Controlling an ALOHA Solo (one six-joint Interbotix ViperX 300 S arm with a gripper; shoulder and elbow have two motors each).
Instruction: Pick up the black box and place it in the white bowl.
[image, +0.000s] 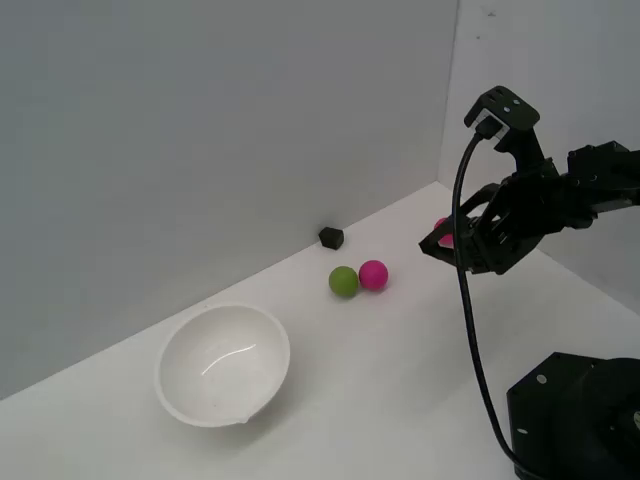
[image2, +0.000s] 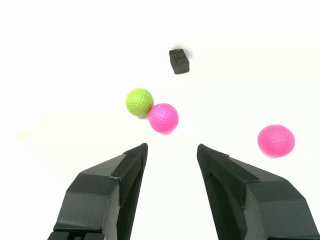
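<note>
The white worktop (image: 420, 390) and the plain pale walls (image: 200, 120) behind it made up the whole room, bare and evenly lit, with the black base of the arm (image: 575, 420) sitting at the near right corner in the exterior view. Next in size, the white bowl (image: 224, 364) lay near the exterior view's left, standing upright and holding nothing. The hand (image2: 171, 150) hung above the worktop on the right, its two jaws spread apart with nothing between them. Beyond it sat a green ball (image2: 139, 102) touching a pink ball (image2: 163, 118), and a second pink ball (image2: 276, 141) lay apart, partly hidden behind the hand in the exterior view. Smallest of all, the black box (image: 331, 237) rested at the far edge of the worktop close to the wall, past the two touching balls and well apart from both hand and bowl. By this look the task had barely begun: reaching, grasping, carrying and dropping all remained
</note>
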